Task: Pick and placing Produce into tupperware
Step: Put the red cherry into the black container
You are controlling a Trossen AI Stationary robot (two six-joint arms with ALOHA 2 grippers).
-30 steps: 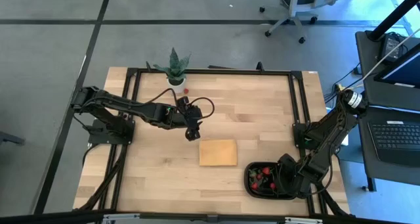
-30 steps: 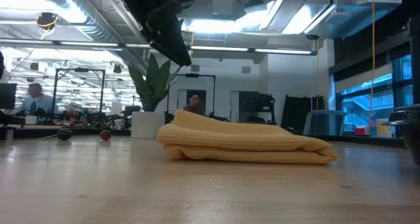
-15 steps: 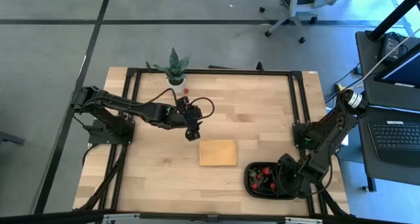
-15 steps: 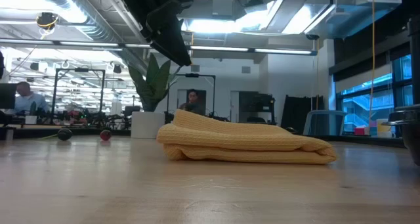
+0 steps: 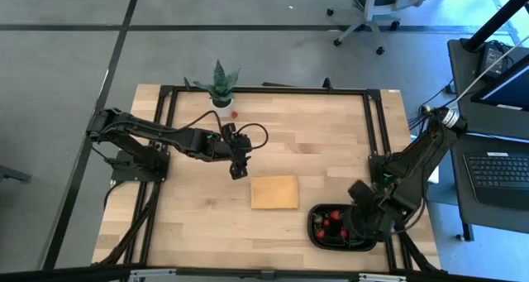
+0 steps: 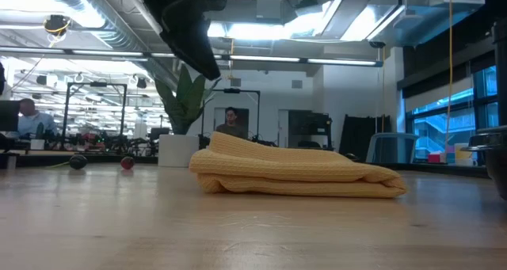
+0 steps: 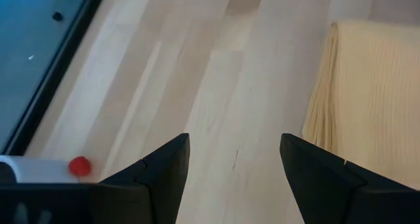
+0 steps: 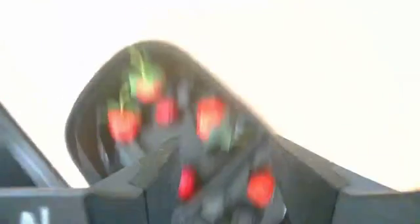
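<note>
The black tupperware (image 5: 313,229) sits at the table's near right with several red produce pieces (image 5: 331,223) in it. My right gripper (image 5: 357,219) hovers over it, open, with nothing between its fingers; its wrist view, blurred, looks down on the tupperware's rim (image 8: 82,112) and the red pieces (image 8: 205,116). My left gripper (image 5: 238,171) hangs open above bare table left of centre, holding nothing (image 7: 233,178). One red piece (image 5: 235,114) lies by the plant pot at the far side; the low view shows it (image 6: 127,163) next to a dark piece (image 6: 77,162).
A folded tan pad (image 5: 274,192) lies mid-table, between the two grippers, left of the tupperware. A potted spiky plant (image 5: 221,85) stands at the far edge. Black frame rails (image 5: 376,133) run along the table's sides. People sit in the room beyond the table.
My right gripper has risen from inside the tupperware to above it and tipped, with nothing carried up between its fingers. The red pieces stay in the tupperware.
</note>
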